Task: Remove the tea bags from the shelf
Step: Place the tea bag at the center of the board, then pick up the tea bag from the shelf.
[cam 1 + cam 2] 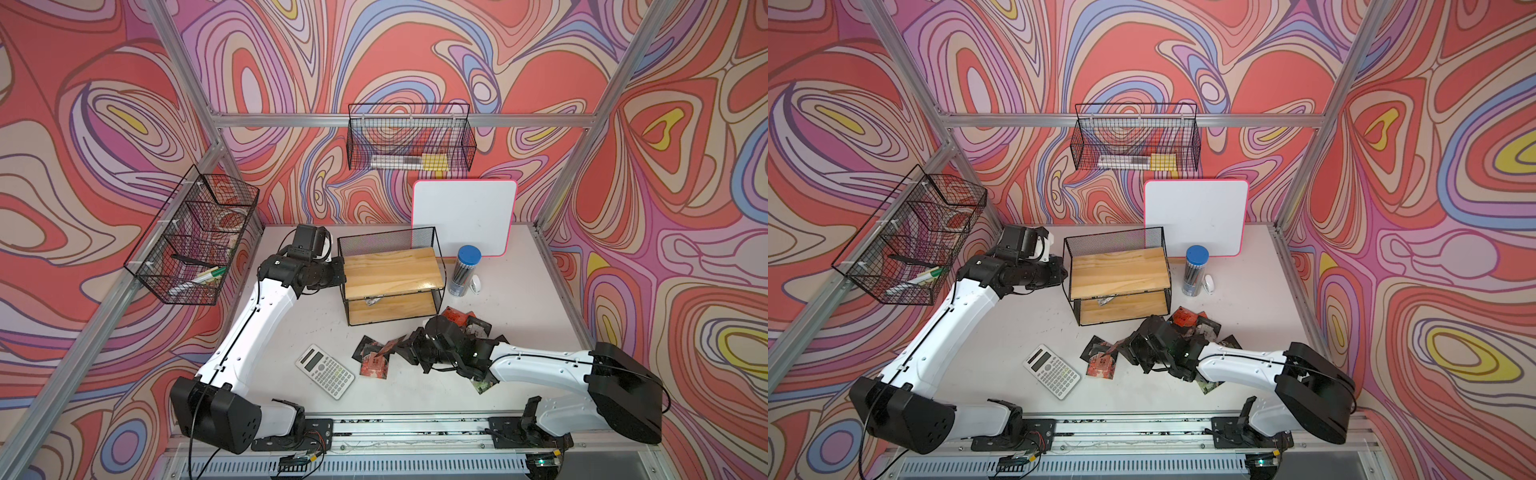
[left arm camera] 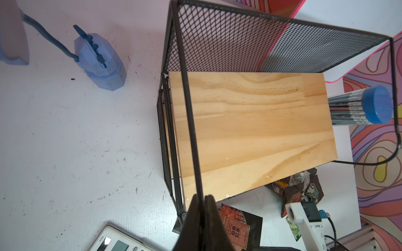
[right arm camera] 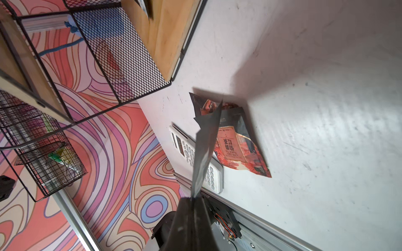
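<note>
The left gripper (image 2: 204, 196) is clamping shut on the thin black wire frame of the shelf (image 2: 250, 121). The right gripper (image 3: 194, 197) is pinching a glossy black tea bag (image 3: 205, 143) above flat square sachets (image 1: 374, 365) scattered just near of the shelf. A lone sachet (image 1: 374, 300) is lying on its lower wooden board.

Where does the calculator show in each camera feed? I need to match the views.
Both top views: calculator on the table, nearer the camera than the shelf, beside loose tea bags.
Left wrist: calculator cropped at the picture's edge, beside the left tool.
Right wrist: calculator partly behind the tea bag that the right tool holds.
Shared landmark: the shelf's wooden boards, in all four views.
</note>
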